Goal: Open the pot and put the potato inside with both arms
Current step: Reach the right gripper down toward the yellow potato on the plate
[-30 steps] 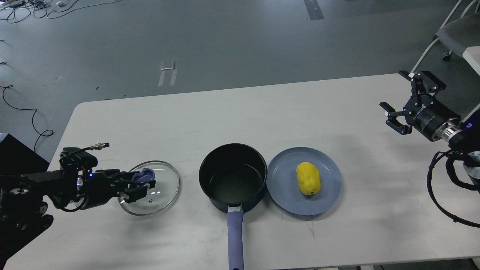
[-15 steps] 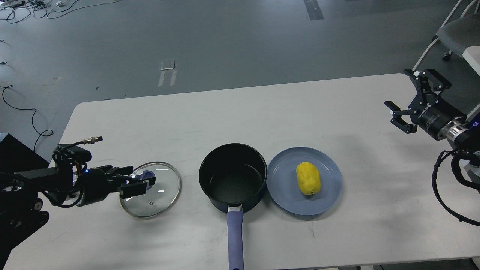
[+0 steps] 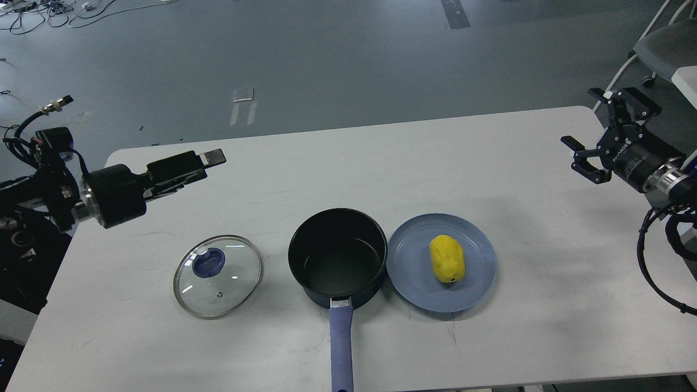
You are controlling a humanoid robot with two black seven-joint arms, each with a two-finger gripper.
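Note:
The pot (image 3: 337,256) stands open and empty at the table's front middle, its blue-purple handle (image 3: 341,343) pointing to the front edge. Its glass lid (image 3: 218,283) with the blue knob (image 3: 209,262) lies flat on the table to the pot's left. The yellow potato (image 3: 447,258) lies on a blue plate (image 3: 416,288) just right of the pot. My left gripper (image 3: 209,160) hangs empty above the table's far left, well clear of the lid; it is side-on, so its fingers overlap. My right gripper (image 3: 591,128) is open and empty above the table's far right edge.
The white table (image 3: 490,163) has a rounded far-left corner and a front edge close to the pot handle's end. A grey chair (image 3: 661,46) stands beyond the right end. Cables (image 3: 32,11) lie on the floor at the far left.
My left gripper has let go of the lid's knob and risen up and back to the left. The lid stays flat on the table. My right gripper has drifted slightly right and up.

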